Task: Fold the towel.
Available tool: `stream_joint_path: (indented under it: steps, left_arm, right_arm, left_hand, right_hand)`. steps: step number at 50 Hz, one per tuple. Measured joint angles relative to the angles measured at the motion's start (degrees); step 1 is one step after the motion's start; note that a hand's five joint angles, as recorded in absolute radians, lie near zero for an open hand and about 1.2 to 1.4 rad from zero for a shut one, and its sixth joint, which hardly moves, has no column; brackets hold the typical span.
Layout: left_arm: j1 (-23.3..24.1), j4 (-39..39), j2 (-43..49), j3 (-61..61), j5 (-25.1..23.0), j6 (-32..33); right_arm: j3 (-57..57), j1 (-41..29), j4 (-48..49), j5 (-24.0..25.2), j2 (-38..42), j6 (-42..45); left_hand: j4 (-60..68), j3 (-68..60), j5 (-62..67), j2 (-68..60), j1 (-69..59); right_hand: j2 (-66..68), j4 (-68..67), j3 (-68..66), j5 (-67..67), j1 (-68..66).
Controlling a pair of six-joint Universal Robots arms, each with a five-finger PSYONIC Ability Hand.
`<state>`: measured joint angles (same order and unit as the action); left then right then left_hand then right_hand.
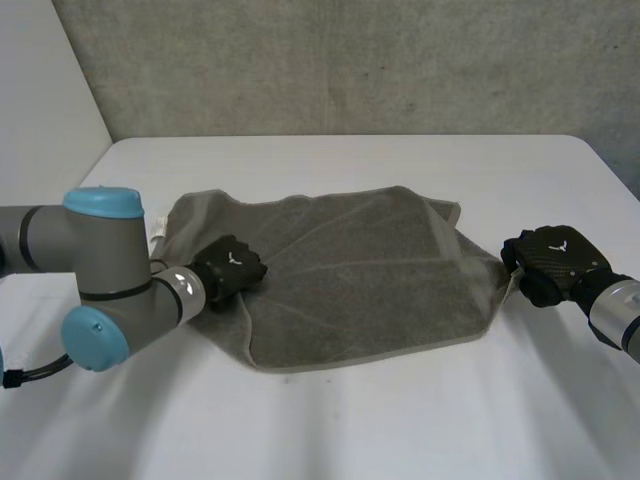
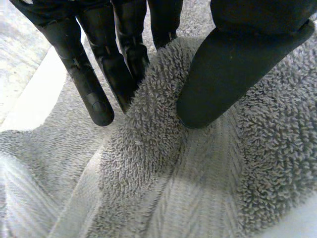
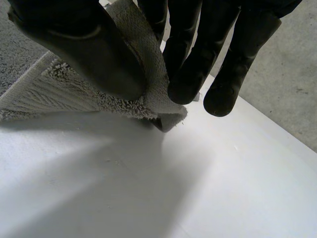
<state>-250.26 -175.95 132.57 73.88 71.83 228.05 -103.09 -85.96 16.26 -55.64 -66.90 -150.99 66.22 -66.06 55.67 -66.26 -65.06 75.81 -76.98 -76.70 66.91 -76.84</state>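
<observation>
Towel (image 1: pixel 370 280) is seen spread on the white worktop (image 1: pixel 400 420). A raised fold is pinched between fingers of the left hand (image 1: pixel 230 265), and a lifted corner between those of the right hand (image 1: pixel 552 262).

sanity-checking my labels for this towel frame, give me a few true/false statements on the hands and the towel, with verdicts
1. The towel lies on a white table. True.
2. The left hand is open and clear of the towel. False: its fingers and thumb pinch a ridge of cloth near the towel's left side.
3. The right hand pinches a corner at the towel's right end. True.
4. That corner lies flat on the table. False: the right wrist view shows it held up off the table.
5. The towel is red. False: it is grey.
</observation>
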Motion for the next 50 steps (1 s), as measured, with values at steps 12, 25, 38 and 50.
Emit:
stream_joint_path:
  steps: [12,25,38,50]
  left_arm:
    - [-1.7,-1.1,-7.2,4.7,0.0,-0.9]
    - [-4.4,-4.0,-12.7,13.4,-0.2,-1.0]
    - [-4.6,-4.2,-12.6,15.9,-0.3,-0.9]
    - [-4.8,-4.1,-12.7,15.7,0.0,-0.9]
  right_arm:
    - [0.0,0.0,0.0,-0.1,-0.1,0.0]
    - [-0.2,-0.1,-0.2,-0.1,-0.3,0.0]
    - [-0.4,-0.1,-0.2,0.0,-0.3,0.1]
    - [-0.4,-0.1,-0.1,0.0,-0.2,0.1]
  left_hand:
    - [3.4,-3.4,3.0,-3.3,-1.3]
    - [-27.3,27.1,-26.8,27.3,25.9]
    - [-30.1,29.9,-29.7,30.1,28.8]
    - [-18.2,18.1,-17.9,18.3,17.2]
  right_hand:
    - [0.0,0.0,0.0,0.0,0.0]
    - [0.0,0.0,0.0,0.0,0.0]
    - [0.0,0.0,0.0,0.0,0.0]
    - [0.0,0.0,0.0,0.0,0.0]
